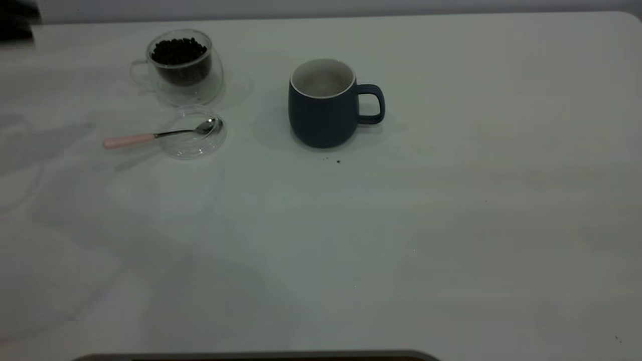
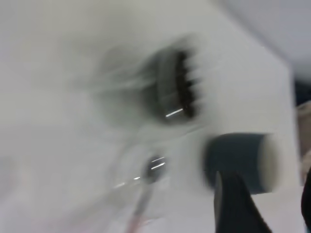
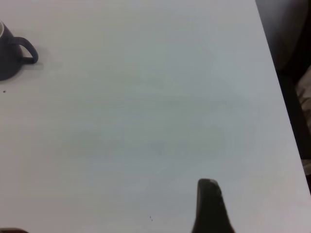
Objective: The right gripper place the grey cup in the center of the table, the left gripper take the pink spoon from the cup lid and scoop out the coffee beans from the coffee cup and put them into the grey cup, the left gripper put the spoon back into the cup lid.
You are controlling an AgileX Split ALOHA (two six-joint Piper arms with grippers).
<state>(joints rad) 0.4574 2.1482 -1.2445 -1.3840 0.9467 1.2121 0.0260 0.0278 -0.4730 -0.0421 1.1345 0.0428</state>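
Observation:
The grey cup (image 1: 323,103) stands upright near the middle of the table (image 1: 451,225), handle to the right. At the far left the coffee cup (image 1: 180,65) holds coffee beans (image 1: 178,50). In front of it the pink spoon (image 1: 125,141) rests with its bowl on the cup lid (image 1: 193,135) and its handle pointing left. My left gripper (image 2: 266,189) hangs open and empty above the table, with the grey cup (image 2: 240,160), spoon (image 2: 153,170) and coffee cup (image 2: 172,87) beyond it. My right gripper (image 3: 108,206) is open and empty, far right of the grey cup (image 3: 9,53).
A dark part of the left arm (image 1: 17,20) shows at the far left corner. A few dark specks (image 1: 337,161) lie in front of the grey cup. The table's right edge (image 3: 272,73) drops to a dark floor.

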